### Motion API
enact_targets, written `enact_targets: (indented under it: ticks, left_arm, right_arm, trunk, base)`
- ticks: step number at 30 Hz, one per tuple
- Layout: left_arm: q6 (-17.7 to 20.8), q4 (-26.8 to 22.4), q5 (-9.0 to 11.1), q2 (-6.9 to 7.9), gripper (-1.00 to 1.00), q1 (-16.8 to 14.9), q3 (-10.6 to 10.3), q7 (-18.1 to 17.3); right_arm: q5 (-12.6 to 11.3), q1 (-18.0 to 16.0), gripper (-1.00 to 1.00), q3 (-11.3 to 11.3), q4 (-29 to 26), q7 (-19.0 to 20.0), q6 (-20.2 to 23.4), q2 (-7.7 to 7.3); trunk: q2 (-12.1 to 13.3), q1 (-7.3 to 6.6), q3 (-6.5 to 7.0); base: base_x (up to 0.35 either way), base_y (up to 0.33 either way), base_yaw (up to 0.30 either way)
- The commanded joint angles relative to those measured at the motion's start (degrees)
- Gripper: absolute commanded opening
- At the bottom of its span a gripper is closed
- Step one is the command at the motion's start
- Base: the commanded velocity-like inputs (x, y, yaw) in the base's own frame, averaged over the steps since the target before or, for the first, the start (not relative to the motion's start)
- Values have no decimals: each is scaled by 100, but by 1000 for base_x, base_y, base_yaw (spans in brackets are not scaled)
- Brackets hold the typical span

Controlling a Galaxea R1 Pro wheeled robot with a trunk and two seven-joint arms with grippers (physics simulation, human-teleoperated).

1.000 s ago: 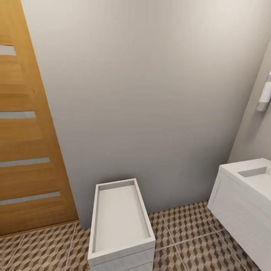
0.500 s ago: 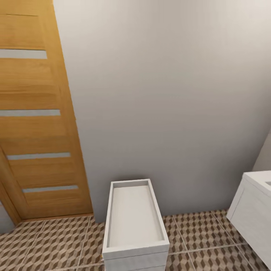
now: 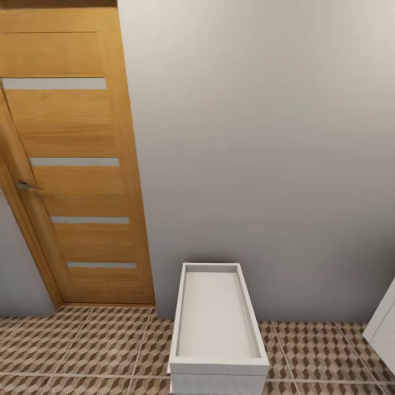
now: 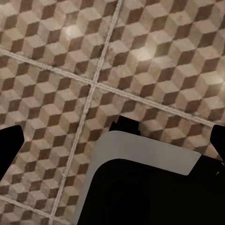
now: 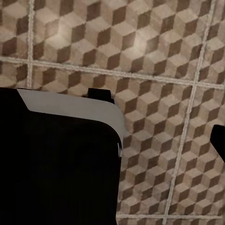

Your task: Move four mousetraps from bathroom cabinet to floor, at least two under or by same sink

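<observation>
The mousetraps and the cabinet are out of view. The bathroom floor (image 3: pixel 82 345), tiled in a brown and beige cube pattern, runs along the base of the wall. Only a white corner of the vanity under the sink (image 3: pixel 385 329) shows, at the right edge of the head view. In the left wrist view my left gripper (image 4: pixel 117 140) hangs open over the bathroom floor (image 4: pixel 140 56), its dark fingertips (image 4: pixel 10 138) far apart and empty. My right gripper's one visible fingertip (image 5: pixel 219 140) sits wide at the frame's edge above the floor tiles (image 5: pixel 140 47), holding nothing.
A small white unit with a rimmed top (image 3: pixel 218 323) stands against the grey wall (image 3: pixel 263 164). Left of it is an orange-brown wooden door (image 3: pixel 77 164) with pale glass strips. A dark, grey-rimmed part of the robot (image 4: pixel 140 187) lies under both wrist cameras.
The head view has swung left: the door now takes up more of the picture, and the white unit and vanity have slid right, the basin out of frame. Nothing in the room itself moved.
</observation>
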Motion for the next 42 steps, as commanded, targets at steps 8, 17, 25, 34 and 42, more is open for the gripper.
enact_targets:
  ticks: [8, 17, 25, 34, 42]
  left_arm:
    - [-16, 4, 33, -1, 100, -4, -23, 11]
    - [-16, 5, 33, -1, 100, -4, -28, 11]
    - [-16, 5, 33, -1, 100, -4, -25, 11]
    - [-16, 3, 33, -1, 100, -6, -29, 11]
    - [-16, 3, 33, -1, 100, -6, -29, 11]
  right_arm:
    - [-35, -7, 100, 46, 18, -16, -31, 8]
    - [-42, -7, 100, -2, 18, -17, -35, -6]
    - [-32, -8, 100, -540, 18, -4, -31, -68]
    - [-28, -8, 100, -632, 18, 111, -31, -78]
    - [-26, -7, 100, -639, 18, 144, -31, -79]
  trunk:
    - [-4, 0, -6]
    - [-4, 0, -6]
    - [-4, 0, -6]
    - [-4, 0, -6]
    - [-4, 0, -1]
  base:
    - [0, 0, 271]
    - [0, 0, 270]
    - [0, 0, 271]
    - [0, 0, 270]
    - [0, 0, 270]
